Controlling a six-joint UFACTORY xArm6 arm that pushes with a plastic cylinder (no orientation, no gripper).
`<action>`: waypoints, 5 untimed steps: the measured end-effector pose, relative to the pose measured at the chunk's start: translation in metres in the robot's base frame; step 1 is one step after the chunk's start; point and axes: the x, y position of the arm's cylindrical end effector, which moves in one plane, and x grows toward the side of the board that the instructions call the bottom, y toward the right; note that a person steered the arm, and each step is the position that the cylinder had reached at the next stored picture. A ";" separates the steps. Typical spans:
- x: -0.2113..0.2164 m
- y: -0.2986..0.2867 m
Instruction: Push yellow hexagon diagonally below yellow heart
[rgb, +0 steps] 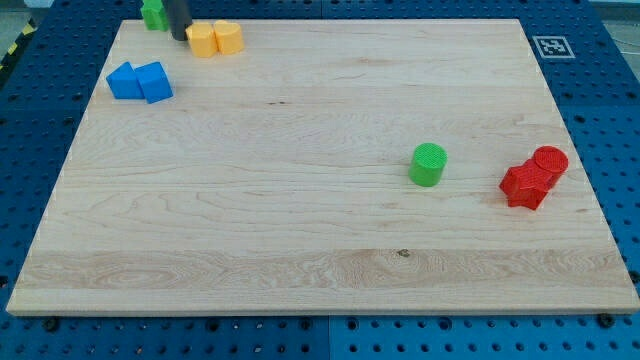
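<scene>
Tip: you see my tip (180, 37) at the upper left of the frame, holding nothing, just a bare rod.
Hexagon: the yellow hexagon (203, 41) sits touching the tip's right side, seemingly set for a rightward shove.
Heart: the yellow heart (229, 37) abuts the hexagon's right.
Neighbour: a green block (153, 14) lies left of the rod.

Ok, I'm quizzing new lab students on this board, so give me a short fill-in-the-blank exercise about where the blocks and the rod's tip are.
1. My tip sits at the view's top left, just left of the two ____ blocks.
2. The green cylinder stands to the view's ____ of the red blocks.
3. The pair of ____ blocks lies below my tip in the view.

Missing words: yellow; left; blue
</scene>
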 end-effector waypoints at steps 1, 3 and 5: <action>0.018 0.017; 0.020 0.029; -0.007 0.021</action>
